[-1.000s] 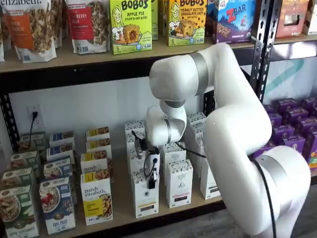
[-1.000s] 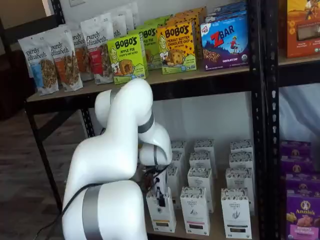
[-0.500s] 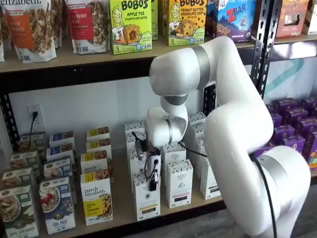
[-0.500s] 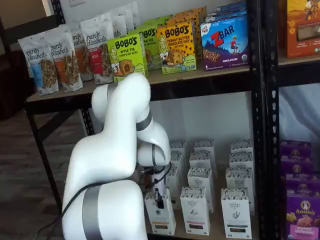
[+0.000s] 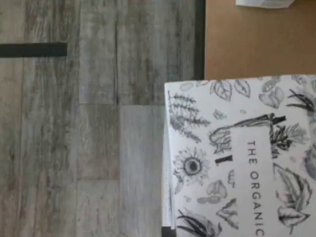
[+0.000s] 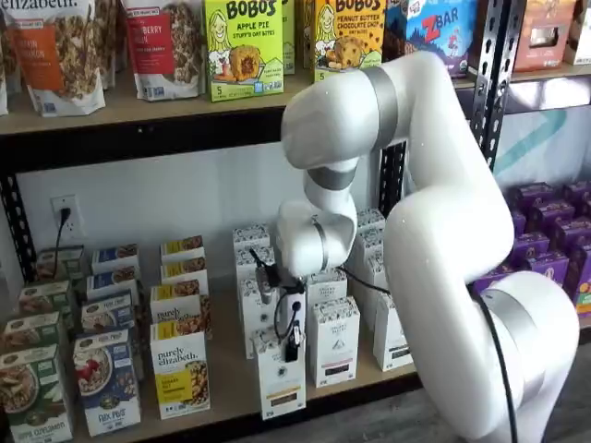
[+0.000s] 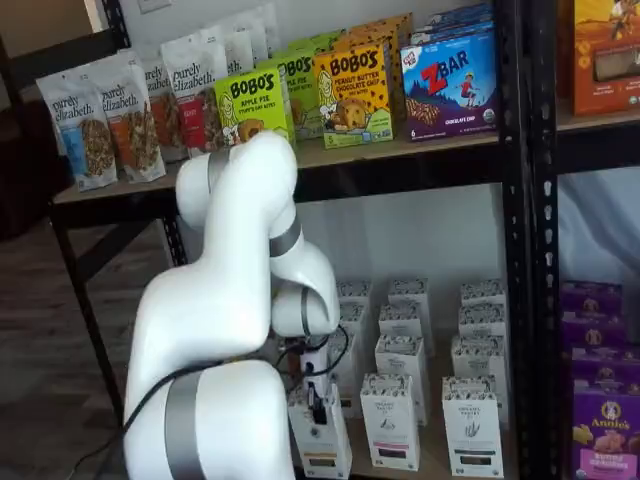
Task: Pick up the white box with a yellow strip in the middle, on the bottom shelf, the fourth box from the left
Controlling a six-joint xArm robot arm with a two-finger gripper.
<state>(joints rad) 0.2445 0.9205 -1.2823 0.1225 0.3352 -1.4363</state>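
Observation:
The white box (image 6: 280,380) is a tall narrow carton with a speckled top and a tan-yellow strip low on its front. It hangs over the front edge of the bottom shelf (image 6: 227,367), forward of its row. My gripper (image 6: 291,345) is shut on its top, with a black finger and cable down its front. Both shelf views show this; in the other one the box (image 7: 322,442) sits under the gripper (image 7: 317,404). The wrist view shows the box's leaf-patterned top (image 5: 237,158), reading "THE ORGANIC", partly over the floor.
Similar white cartons (image 6: 333,340) stand right of and behind the held box. A "purely elizabeth" box (image 6: 181,377) with a yellow label stands to its left. The upper shelf (image 6: 138,109) holds Bobo's boxes and granola bags. Grey plank floor (image 5: 98,123) lies before the shelf edge.
The gripper has drawn the white box a little further forward, out over the shelf's front edge. The arm's elbow has risen.

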